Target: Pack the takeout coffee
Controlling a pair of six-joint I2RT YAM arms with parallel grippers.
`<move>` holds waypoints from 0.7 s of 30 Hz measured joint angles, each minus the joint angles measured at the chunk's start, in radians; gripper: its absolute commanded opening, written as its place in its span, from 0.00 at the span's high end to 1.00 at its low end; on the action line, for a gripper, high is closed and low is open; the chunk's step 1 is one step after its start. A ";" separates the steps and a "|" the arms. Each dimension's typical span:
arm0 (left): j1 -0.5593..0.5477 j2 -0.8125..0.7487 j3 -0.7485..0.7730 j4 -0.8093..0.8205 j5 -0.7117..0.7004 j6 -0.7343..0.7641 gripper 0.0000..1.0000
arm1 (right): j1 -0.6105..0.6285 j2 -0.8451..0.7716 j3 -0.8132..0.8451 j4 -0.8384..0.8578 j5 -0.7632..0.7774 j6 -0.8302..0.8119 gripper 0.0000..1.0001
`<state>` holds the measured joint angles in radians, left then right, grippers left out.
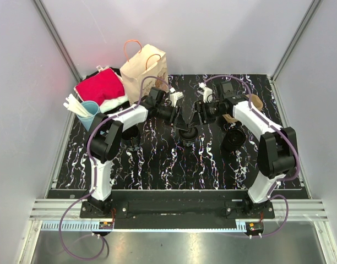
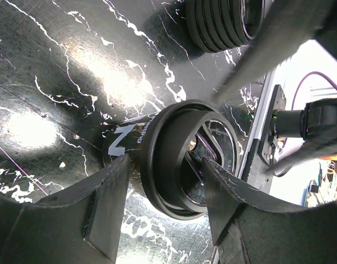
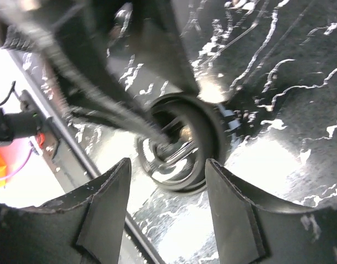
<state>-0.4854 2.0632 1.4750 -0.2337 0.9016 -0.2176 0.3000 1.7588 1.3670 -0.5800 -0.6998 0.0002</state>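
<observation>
A black paper coffee cup [image 1: 188, 135] with a black lid [image 2: 182, 159] stands in the middle of the black marble mat. My left gripper [image 1: 178, 116] is open, and in its wrist view [image 2: 164, 165] the fingers straddle the lid's rim, the left one with a small gap. My right gripper [image 1: 200, 114] is open just right of the cup. In its wrist view [image 3: 167, 165] the cup [image 3: 179, 146] lies beyond the fingertips, with the other arm's fingers blurred across it. A brown paper bag [image 1: 146, 69] with handles stands at the back left.
A stack of black lids [image 1: 233, 138] sits right of the cup and shows in the left wrist view [image 2: 221, 22]. Another black cup [image 1: 130, 133] is at the left. A blue cup of white sticks [image 1: 87, 113], red and white cloths [image 1: 100, 87] and a brown item [image 1: 255, 102] are nearby.
</observation>
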 measured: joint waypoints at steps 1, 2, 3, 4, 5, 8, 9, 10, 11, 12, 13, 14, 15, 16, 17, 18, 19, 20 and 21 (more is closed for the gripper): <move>0.000 0.000 0.000 0.000 0.000 0.000 0.43 | -0.003 -0.010 0.000 -0.008 -0.015 -0.005 0.38; 0.000 0.000 0.000 0.000 0.000 0.000 0.43 | -0.008 -0.018 0.000 -0.020 -0.037 -0.010 0.39; 0.000 0.000 0.000 0.000 -0.001 0.001 0.43 | -0.016 -0.023 0.000 -0.031 -0.059 -0.016 0.39; 0.000 -0.001 0.000 0.001 -0.001 0.001 0.43 | -0.025 -0.026 0.000 -0.041 -0.082 -0.023 0.40; -0.001 -0.002 0.000 0.000 -0.003 0.002 0.43 | -0.033 -0.026 0.000 -0.053 -0.106 -0.029 0.40; -0.001 -0.005 0.000 0.002 -0.016 0.006 0.43 | -0.058 -0.026 -0.021 -0.073 -0.159 -0.042 0.43; -0.001 -0.007 0.000 0.003 -0.021 0.008 0.43 | -0.066 -0.026 -0.034 -0.077 -0.176 -0.046 0.45; -0.002 -0.009 0.000 0.004 -0.026 0.009 0.43 | -0.072 -0.025 -0.047 -0.084 -0.190 -0.048 0.46; -0.003 -0.010 0.000 0.004 -0.029 0.010 0.43 | -0.078 -0.023 -0.057 -0.089 -0.201 -0.050 0.46; -0.004 -0.011 0.000 0.004 -0.033 0.011 0.44 | -0.084 -0.020 -0.069 -0.094 -0.217 -0.052 0.47; -0.005 -0.013 -0.002 0.005 -0.037 0.012 0.43 | -0.090 -0.014 -0.081 -0.098 -0.231 -0.054 0.48; -0.005 -0.015 -0.004 0.007 -0.040 0.013 0.43 | -0.095 -0.006 -0.092 -0.100 -0.242 -0.056 0.48; -0.006 -0.016 -0.005 0.008 -0.042 0.015 0.43 | -0.098 0.004 -0.100 -0.102 -0.252 -0.057 0.49; -0.006 -0.018 -0.006 0.010 -0.045 0.017 0.44 | -0.101 0.015 -0.108 -0.104 -0.259 -0.058 0.50; -0.007 -0.020 -0.008 0.011 -0.048 0.019 0.43 | -0.103 0.026 -0.112 -0.106 -0.264 -0.059 0.50; -0.008 -0.023 -0.011 0.012 -0.051 0.020 0.43 | -0.105 0.037 -0.116 -0.106 -0.268 -0.059 0.50; -0.008 -0.024 -0.012 0.012 -0.054 0.022 0.43 | -0.106 0.044 -0.117 -0.106 -0.270 -0.059 0.51; -0.010 -0.027 -0.013 0.014 -0.059 0.024 0.43 | -0.106 0.052 -0.119 -0.107 -0.272 -0.059 0.51; -0.012 -0.029 -0.013 0.016 -0.065 0.027 0.43 | -0.107 0.058 -0.122 -0.105 -0.275 -0.059 0.51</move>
<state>-0.4973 2.0342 1.4616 -0.2180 0.8364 -0.1909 0.1928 1.8172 1.2449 -0.6849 -0.9745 -0.0586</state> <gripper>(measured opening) 0.569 0.499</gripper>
